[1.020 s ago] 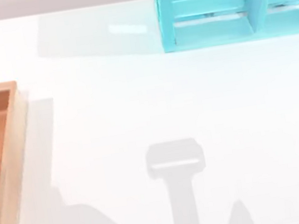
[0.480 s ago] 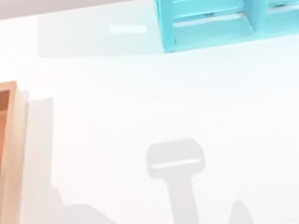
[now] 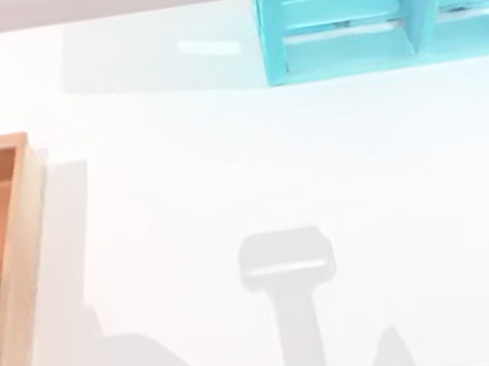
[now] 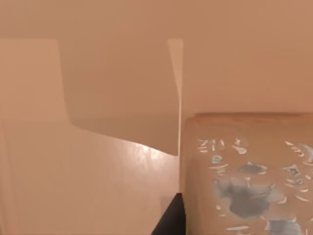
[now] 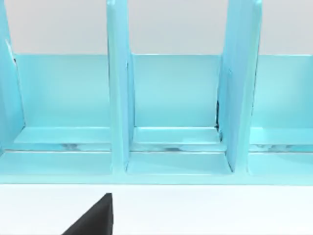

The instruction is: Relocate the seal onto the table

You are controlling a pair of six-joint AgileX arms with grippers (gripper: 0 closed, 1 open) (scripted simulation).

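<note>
Seal, a tan rectangular block with pale grey-blue flecks on its upper face (image 4: 244, 181), lies close under the left wrist camera, with smooth orange-brown wood (image 4: 98, 171) all around it, the same colour as the orange-brown wooden tray (image 3: 18, 272) that the top view places at the left edge of the white glossy desk (image 3: 225, 177). A dark tip of the left end effector (image 4: 171, 220) sits just beside the block's near edge; whether it touches the block, and whether this end effector is clenched or released, I cannot tell. From above, the tray's raised rim runs along the desk's left edge, and the turquoise wooden shelf unit (image 3: 343, 39) stands at the far edge toward the right corner. Soft grey shadows (image 3: 288, 268) fall across the near part of the desk. The right wrist view faces that shelf unit (image 5: 117, 107) head-on, showing upright dividers that split it into open compartments, with a strip of white desk (image 5: 205, 210) before it. A dark tip of the right end effector (image 5: 93, 220) hangs over that strip, apart from the shelf; its state I cannot tell either.
</note>
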